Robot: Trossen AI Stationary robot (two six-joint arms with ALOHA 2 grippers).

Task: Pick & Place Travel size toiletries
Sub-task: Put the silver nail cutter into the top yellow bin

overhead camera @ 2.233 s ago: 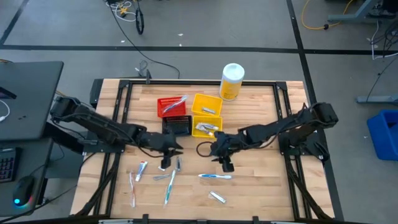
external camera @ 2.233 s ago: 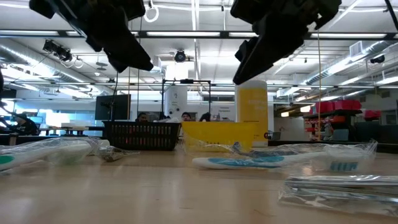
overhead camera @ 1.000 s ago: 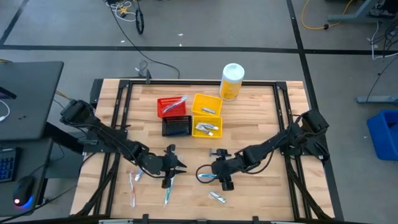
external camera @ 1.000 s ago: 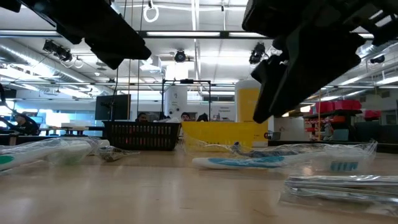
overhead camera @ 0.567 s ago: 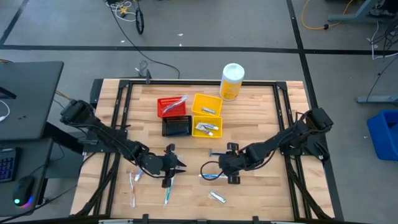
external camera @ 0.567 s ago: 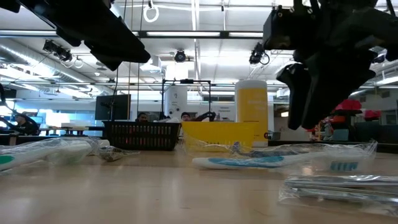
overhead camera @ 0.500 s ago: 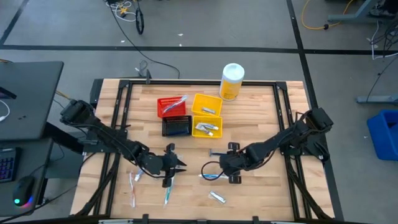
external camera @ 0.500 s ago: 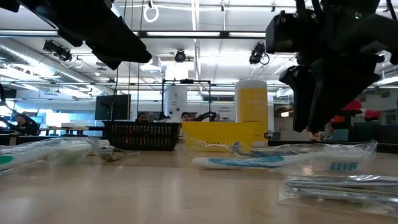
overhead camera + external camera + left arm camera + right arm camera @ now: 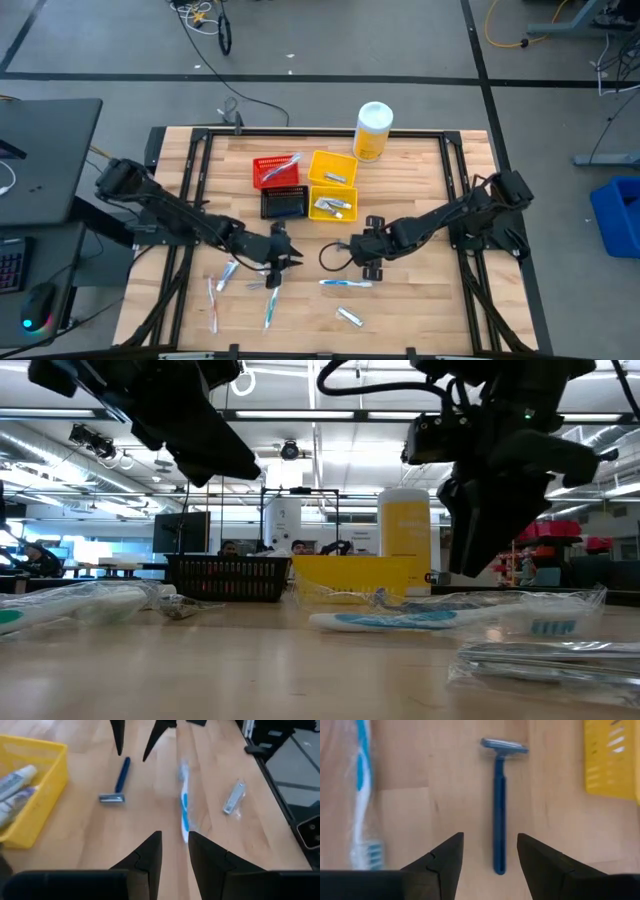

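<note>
Clock directions are read on the high view, with the table's far edge at twelve. The wooden table (image 9: 420,190) carries both dark arms, the left arm reaching in from nine o'clock and the right arm from three o'clock. Their grippers face each other just short of the table's middle, toward six.

The right gripper (image 9: 490,839) hangs low over the board with its fingers well apart and nothing in them. A dark blue razor (image 9: 495,805) lies flat on the wood in line with the gap, its head pointing away from the fingers. The left gripper (image 9: 175,835) hovers at nine o'clock of the razor, its fingers a narrow gap apart and empty.

A large yellow bottle (image 9: 373,130) with a white cap stands upright at twelve o'clock near the far edge. At seven o'clock of it sit four small bins packed together. The red bin (image 9: 276,172) and the far yellow bin (image 9: 333,168) make the far row. The black bin (image 9: 284,203) and the near yellow bin (image 9: 318,190) make the near row, and the near yellow bin holds white tubes (image 9: 332,207).

A blue-and-white toothbrush (image 9: 345,284) lies wrapped on the wood at six o'clock of the right gripper. A small silver packet (image 9: 349,317) lies farther toward six, near the front edge. A cluster of toothbrushes (image 9: 268,308) lies scattered at seven o'clock of the left gripper.
</note>
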